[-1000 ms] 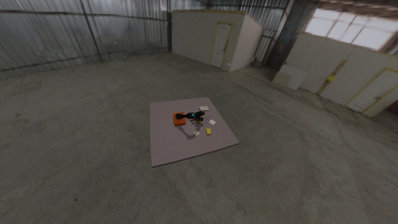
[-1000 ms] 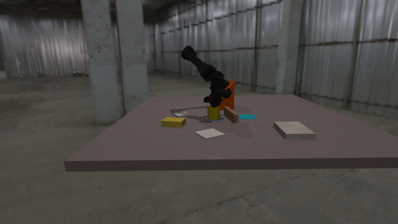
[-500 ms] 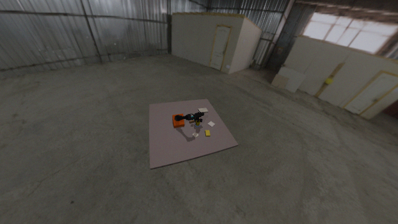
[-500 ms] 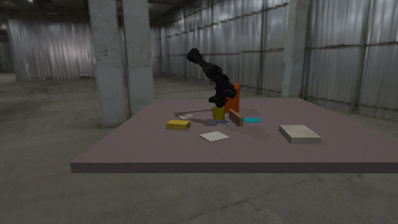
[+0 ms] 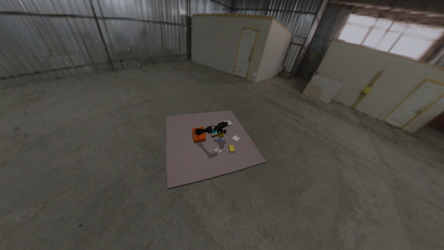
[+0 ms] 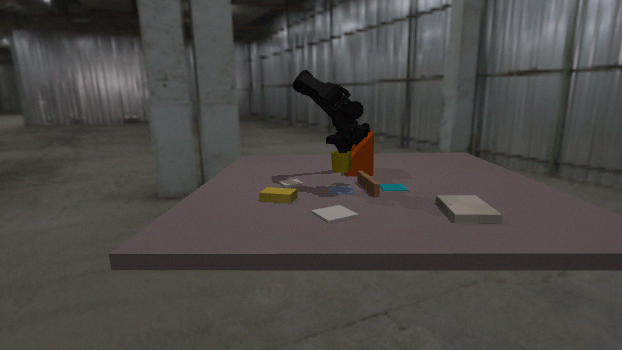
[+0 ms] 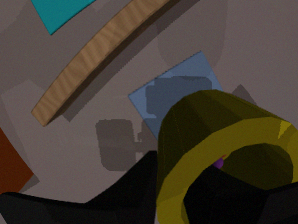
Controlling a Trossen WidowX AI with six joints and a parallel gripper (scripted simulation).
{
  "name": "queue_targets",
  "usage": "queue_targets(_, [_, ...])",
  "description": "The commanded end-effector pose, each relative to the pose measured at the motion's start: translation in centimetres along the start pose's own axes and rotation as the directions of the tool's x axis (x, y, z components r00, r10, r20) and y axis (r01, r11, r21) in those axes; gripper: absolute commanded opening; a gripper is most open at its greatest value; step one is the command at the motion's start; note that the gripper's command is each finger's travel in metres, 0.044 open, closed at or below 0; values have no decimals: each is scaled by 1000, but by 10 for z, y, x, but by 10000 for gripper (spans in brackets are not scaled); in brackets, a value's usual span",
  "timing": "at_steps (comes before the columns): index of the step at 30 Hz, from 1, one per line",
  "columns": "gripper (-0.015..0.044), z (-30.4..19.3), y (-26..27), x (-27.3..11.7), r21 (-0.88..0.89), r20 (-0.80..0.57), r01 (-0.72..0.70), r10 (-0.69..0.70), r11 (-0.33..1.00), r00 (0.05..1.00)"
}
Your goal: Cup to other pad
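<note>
A: The gripper [image 5: 223, 132] [image 6: 342, 150] [image 7: 166, 157] has the cup [image 5: 221, 135] [image 6: 341, 162] [image 7: 200, 120] by its wall, one finger inside, up above the blue pad [image 5: 220, 140] [image 6: 342, 190] [image 7: 172, 82]!

B: Why so high?

A: Clearance, I'd say: the wooden bar [image 5: 215, 136] [image 6: 368, 183] [image 7: 90, 57] stands between it and the teal pad [image 5: 215, 132] [image 6: 394, 187] [image 7: 60, 12], likely the goal.

B: And near upright?

A: Surely for the marbles [image 7: 218, 163]; a tilt could spill them!
</note>
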State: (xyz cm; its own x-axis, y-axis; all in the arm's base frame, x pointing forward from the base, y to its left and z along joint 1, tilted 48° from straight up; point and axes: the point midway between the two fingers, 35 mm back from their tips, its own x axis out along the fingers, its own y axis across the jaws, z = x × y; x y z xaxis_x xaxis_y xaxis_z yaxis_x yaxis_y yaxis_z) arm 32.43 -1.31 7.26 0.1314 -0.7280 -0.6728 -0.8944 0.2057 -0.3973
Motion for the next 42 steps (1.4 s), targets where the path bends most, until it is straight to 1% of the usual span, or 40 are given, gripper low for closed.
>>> queue_targets(1, [0,0,0,0,0,0,0,0,1000,1000])
queue_targets(18, [0,3,2,0,1,1,0,0,1000,1000])
queue_targets(42, [0,59,50,-2,5,8,-5,5,1000,1000])
